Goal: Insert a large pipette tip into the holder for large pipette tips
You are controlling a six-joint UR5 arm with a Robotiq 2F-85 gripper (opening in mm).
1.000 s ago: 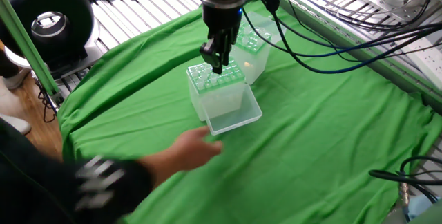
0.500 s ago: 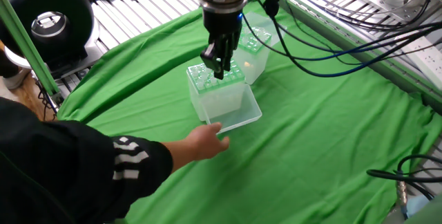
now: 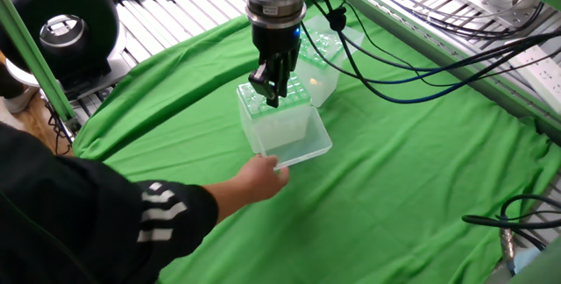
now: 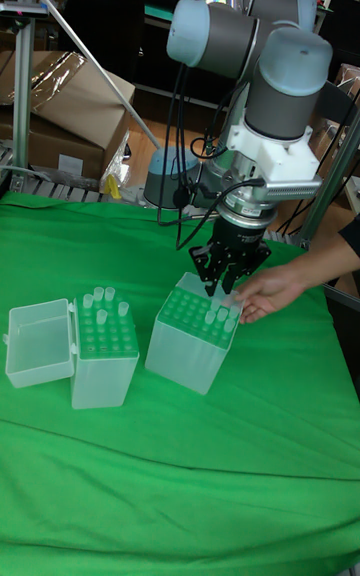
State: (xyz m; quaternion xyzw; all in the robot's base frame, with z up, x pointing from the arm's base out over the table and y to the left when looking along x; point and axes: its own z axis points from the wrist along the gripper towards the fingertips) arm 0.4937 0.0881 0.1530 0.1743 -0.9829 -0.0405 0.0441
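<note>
The holder for large pipette tips (image 3: 285,126) (image 4: 185,341) is a translucent box with a green grid top, standing mid-cloth. Its clear lid (image 3: 302,150) hangs open toward the camera in the fixed view. A few clear tips stand in its holes near one corner (image 4: 222,316). My gripper (image 3: 268,96) (image 4: 222,288) points straight down just above the grid top, fingers close together. The large pipette tip between them is thin and translucent and barely shows against the box.
A person's hand (image 3: 254,183) (image 4: 268,293) rests against the holder's open lid. A second translucent box (image 3: 323,67) (image 4: 105,361) bristling with clear tips stands beside the holder, its lid (image 4: 38,341) open. Cables (image 3: 421,69) trail from the arm.
The gripper has moved slightly down over the holder's top. The person's hand has reached forward to the open lid and now stays there.
</note>
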